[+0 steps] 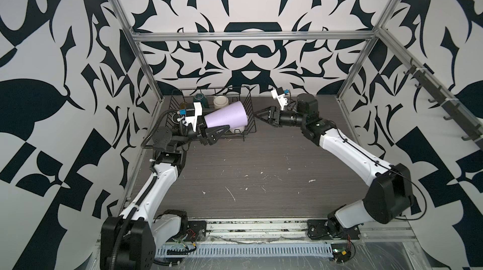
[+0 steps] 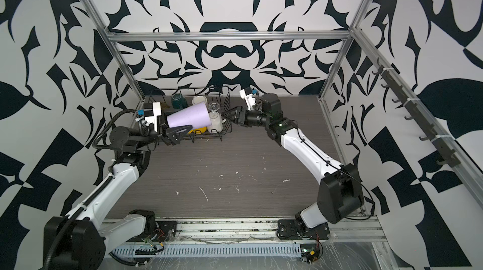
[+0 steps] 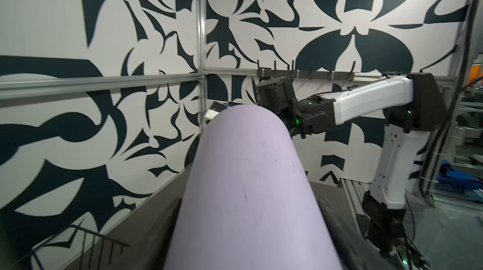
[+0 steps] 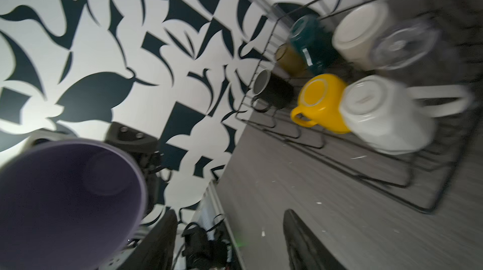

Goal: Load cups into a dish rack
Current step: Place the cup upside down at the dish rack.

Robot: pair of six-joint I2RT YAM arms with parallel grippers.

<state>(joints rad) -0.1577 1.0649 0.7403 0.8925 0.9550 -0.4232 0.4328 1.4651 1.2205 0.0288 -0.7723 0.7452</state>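
Note:
My left gripper [image 1: 222,122] [image 2: 185,121] [image 3: 248,229] is shut on the narrow end of the lilac tumbler [image 1: 226,117] [image 2: 188,118] [image 3: 248,177], which lies sideways above the black wire dish rack [image 1: 252,122] [image 2: 227,127] [image 4: 313,148]. Its mouth [image 4: 65,203] faces my right gripper [image 1: 261,116] [image 2: 228,117] [image 4: 230,229], which is open and empty just right of the rack. Upside down in the rack are a yellow mug [image 4: 322,101], white mug [image 4: 384,117], cream cup [image 4: 360,31], dark-green cup [image 4: 308,41], clear glass [image 4: 405,44], amber glass [image 4: 287,58] and black mug [image 4: 271,89].
The rack stands at the back left of the dark wooden table [image 1: 248,177], close to the metal frame posts [image 1: 146,72]. A rail of hooks [image 1: 431,96] runs along the right wall.

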